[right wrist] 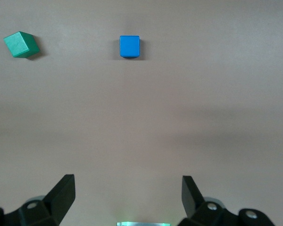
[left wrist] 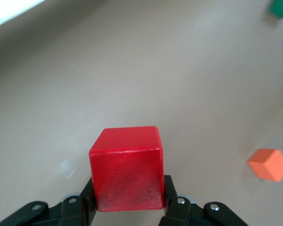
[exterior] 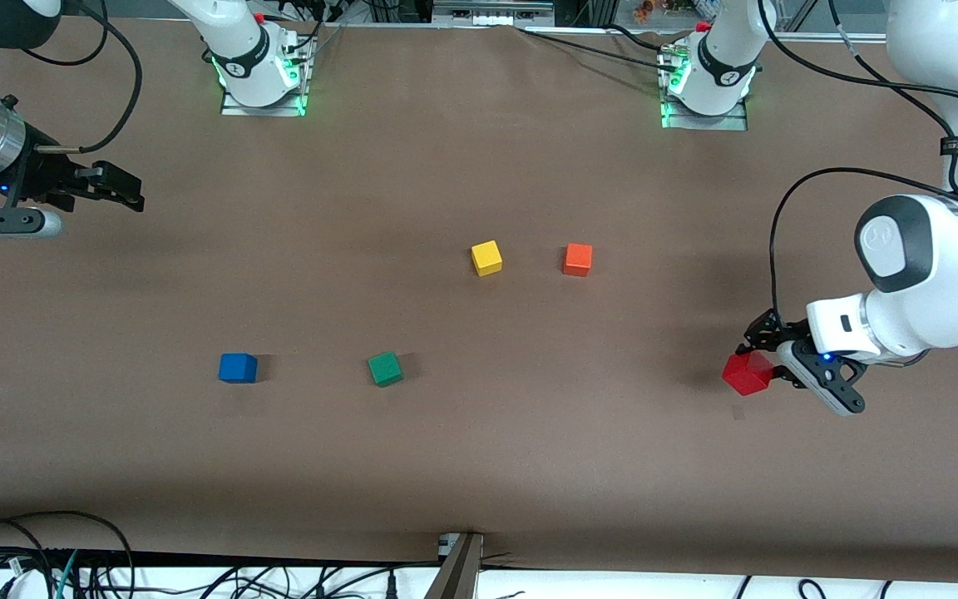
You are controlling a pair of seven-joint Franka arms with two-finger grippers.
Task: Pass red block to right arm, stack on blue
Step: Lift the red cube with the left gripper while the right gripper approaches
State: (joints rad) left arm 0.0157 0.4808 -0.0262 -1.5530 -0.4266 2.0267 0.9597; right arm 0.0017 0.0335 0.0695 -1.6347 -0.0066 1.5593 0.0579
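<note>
You see the brown worktop (exterior: 479, 433) filling the frame. At its right edge the left gripper (exterior: 766, 359) has its fingers (left wrist: 172, 200) closed on the red block (exterior: 747, 373), a matte pure-red cube held over the worktop at right of centre; its lower face is hidden between the fingers. At upper left the right gripper (exterior: 117, 187) waits, partly cut off, fingers (right wrist: 61, 193) spread apart. The blue (exterior: 237, 367) cube sits lower left, with a green cube (exterior: 384, 368) beside it.
</note>
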